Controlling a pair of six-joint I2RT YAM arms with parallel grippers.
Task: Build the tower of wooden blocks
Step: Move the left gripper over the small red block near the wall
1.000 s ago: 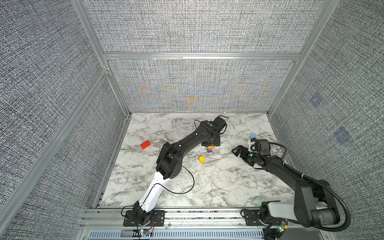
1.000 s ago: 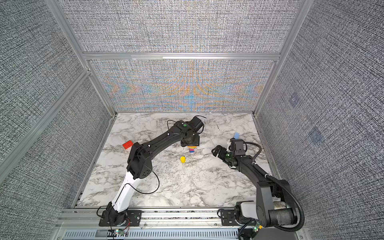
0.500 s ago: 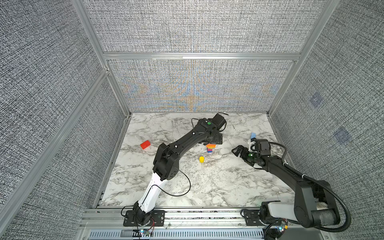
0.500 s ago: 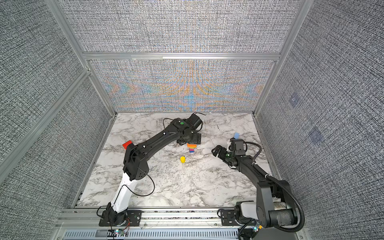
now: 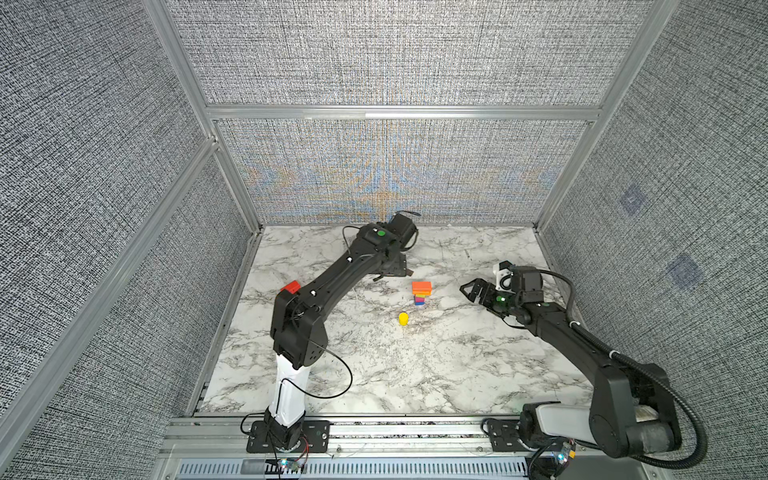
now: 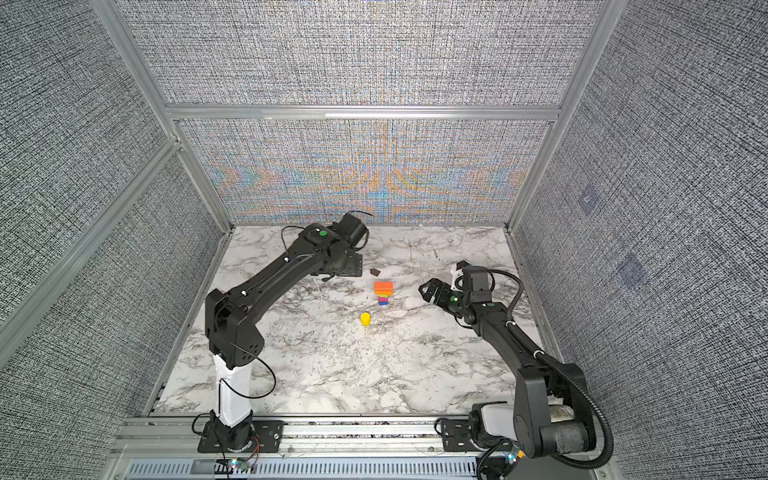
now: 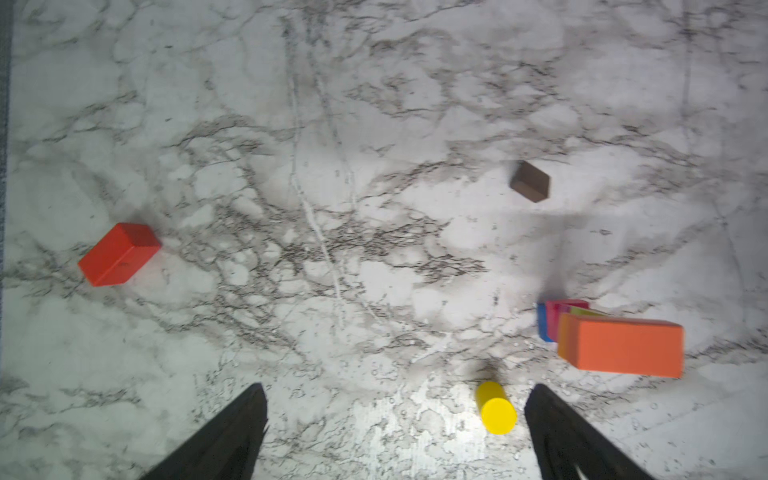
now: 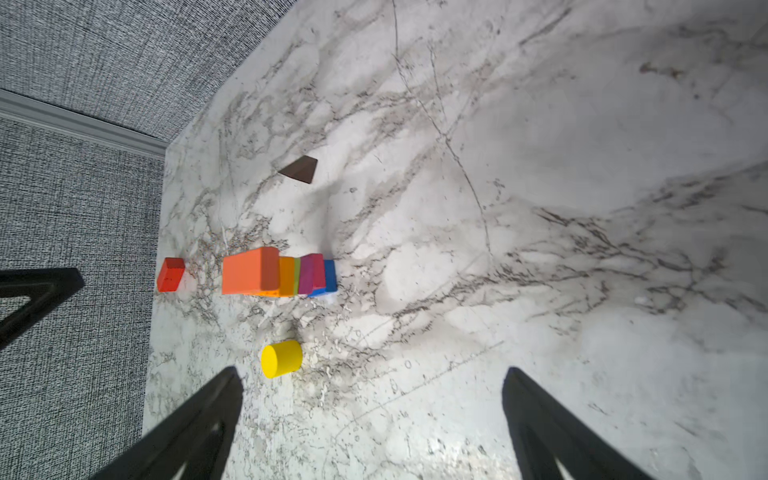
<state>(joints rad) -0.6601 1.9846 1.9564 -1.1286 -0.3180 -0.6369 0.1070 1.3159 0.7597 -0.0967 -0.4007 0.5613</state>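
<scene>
**gripnrip:** Starting far left: the red rectangular wood block [image 7: 119, 254] lies flat on its own near the edge of the white marble tabletop [image 5: 374, 374], well apart from everything, so you'll have a long reach for it. Your left gripper [image 7: 397, 388] hovers above the marble with its jaws spread wide and nothing between them. My guess is that height is there to clear the stack. The small dark brown wood block [image 6: 375, 272] lies loose just behind the tower, not touching it.

**stackoverslow:** Yep. The tower [image 5: 421, 294] stands mid-table: blue at the base, pink and purple next, a thin yellow-green layer, then orange, capped by a wide orange wood slab [image 5: 422, 286]. That slab overhangs the narrow column, so I'd land your next block dead centre. The yellow wood cylinder [image 5: 403, 318] stands upright in front, near but apart, which looks like an easy grab. Your right gripper [image 5: 471, 289] hovers right of the tower, jaws fully spread, empty and pointed at it.
</scene>
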